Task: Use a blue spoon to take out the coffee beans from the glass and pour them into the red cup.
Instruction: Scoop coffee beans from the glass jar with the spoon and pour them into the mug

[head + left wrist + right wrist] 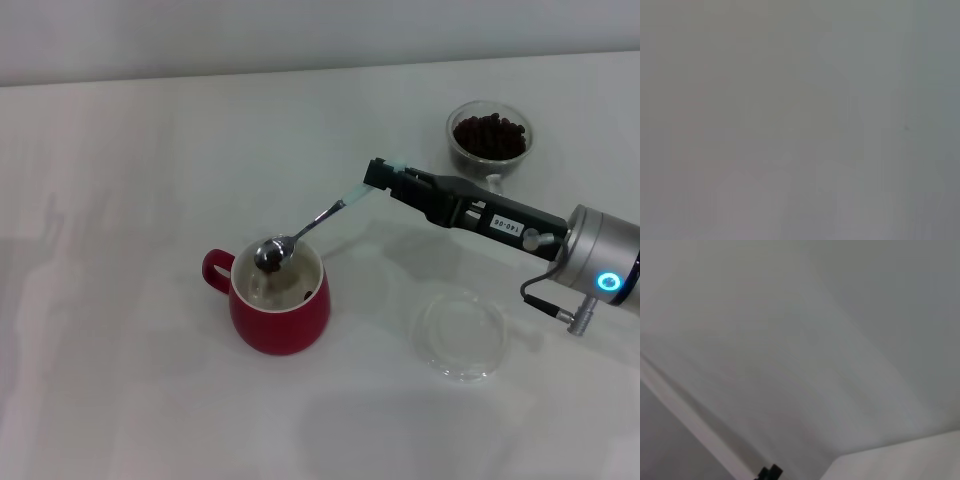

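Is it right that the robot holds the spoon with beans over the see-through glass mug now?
Not quite. The head view shows the right pincer holding the blue spoon, with coffee beans in its bowl, over the red cup, not the glass.

My right arm: one silver-grey metal cylinder at the wrist [605, 262], smooth, with a round indicator ring glowing cyan-blue on its side. One thin black cable [545, 297], looping from under the cylinder to a small silver plug. My right gripper [385, 177]: long, narrow, matt black body with stepped blocks along it; one white label [506, 225] bearing small black digits; one round grey screw or knob beside the label. My left arm: not seen in any view.
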Controlling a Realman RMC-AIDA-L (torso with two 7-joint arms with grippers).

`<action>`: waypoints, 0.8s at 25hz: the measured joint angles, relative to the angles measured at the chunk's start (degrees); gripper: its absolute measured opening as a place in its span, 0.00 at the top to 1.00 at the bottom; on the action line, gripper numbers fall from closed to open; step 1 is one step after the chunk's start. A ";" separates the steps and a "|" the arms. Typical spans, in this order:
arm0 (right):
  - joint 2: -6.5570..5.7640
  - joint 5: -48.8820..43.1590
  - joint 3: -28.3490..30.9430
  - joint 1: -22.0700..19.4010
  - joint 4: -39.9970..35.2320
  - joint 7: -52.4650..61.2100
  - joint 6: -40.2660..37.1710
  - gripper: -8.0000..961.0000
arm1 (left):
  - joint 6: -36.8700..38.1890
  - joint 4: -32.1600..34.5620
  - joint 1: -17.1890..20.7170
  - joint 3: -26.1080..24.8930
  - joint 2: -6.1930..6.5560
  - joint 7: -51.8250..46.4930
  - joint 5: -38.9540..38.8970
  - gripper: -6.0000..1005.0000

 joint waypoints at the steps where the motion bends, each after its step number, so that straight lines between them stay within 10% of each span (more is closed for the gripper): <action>1: 0.00 0.00 0.00 -0.10 0.00 -1.05 -0.48 0.74 | 0.00 0.00 -0.02 0.00 0.00 0.00 0.00 0.20; 20: -0.03 4.05 -0.46 -0.72 1.46 -13.04 -4.77 0.74 | 0.01 0.00 -0.02 -0.06 0.00 0.00 0.00 0.20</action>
